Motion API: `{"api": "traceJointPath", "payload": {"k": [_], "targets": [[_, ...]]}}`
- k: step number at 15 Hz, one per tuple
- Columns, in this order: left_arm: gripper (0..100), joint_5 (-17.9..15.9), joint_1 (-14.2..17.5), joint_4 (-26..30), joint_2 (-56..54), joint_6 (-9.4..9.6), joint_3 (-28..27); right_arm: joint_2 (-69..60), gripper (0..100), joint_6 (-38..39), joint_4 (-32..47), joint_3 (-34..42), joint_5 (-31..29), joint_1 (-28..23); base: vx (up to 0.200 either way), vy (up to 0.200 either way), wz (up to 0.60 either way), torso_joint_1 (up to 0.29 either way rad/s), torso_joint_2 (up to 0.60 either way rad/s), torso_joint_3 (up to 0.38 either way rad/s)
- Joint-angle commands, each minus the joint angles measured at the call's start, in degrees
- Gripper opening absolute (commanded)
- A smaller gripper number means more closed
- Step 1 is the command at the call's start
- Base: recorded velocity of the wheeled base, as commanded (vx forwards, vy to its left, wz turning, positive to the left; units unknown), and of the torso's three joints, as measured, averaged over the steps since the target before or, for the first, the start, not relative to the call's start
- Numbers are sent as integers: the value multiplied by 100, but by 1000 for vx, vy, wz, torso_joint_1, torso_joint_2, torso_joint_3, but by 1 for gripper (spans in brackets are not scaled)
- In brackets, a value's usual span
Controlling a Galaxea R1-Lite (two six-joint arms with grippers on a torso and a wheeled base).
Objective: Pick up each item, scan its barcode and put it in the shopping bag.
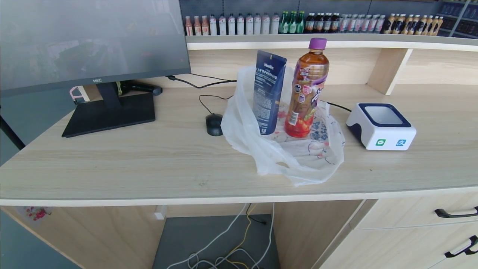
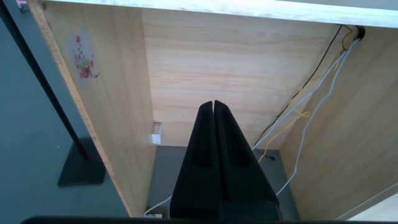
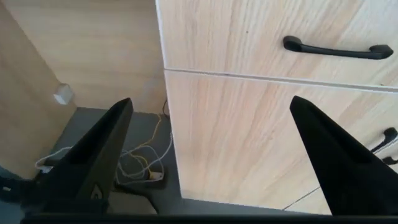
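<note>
Left gripper [image 2: 214, 104] closed, right gripper [image 3: 211, 101] spread wide, both empty — I judged them best held clear of the shopping bag [image 1: 298, 164].

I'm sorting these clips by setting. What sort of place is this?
Likely a shop checkout counter: a barcode scanner sits beside a shopping bag, with rows of bottled drinks shelved behind.

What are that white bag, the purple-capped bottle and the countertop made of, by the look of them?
The crumpled white shopping bag looks like thin plastic film: semi-translucent, softly glossy, wrinkled. The purple-capped drink bottle seems clear plastic, since amber liquid shows through above its printed label. The pale countertop shows matte wood grain, possibly laminate rather than solid wood.
</note>
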Motion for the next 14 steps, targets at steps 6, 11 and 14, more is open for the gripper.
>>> {"api": "traceJointPath", "payload": {"k": [6,11,14], "targets": [[0,0,0,0,-2,-10,0,-11,100,181,7,10,49,-835,0,0,0,0,0,0],[0,0,0,0,-2,-27,0,-521,100,146,7,10,49,-563,0,0,0,0,0,0],[0,0,0,0,-2,-45,0,-521,100,216,7,10,49,-563,-67,0,0,1,1,2]]}}
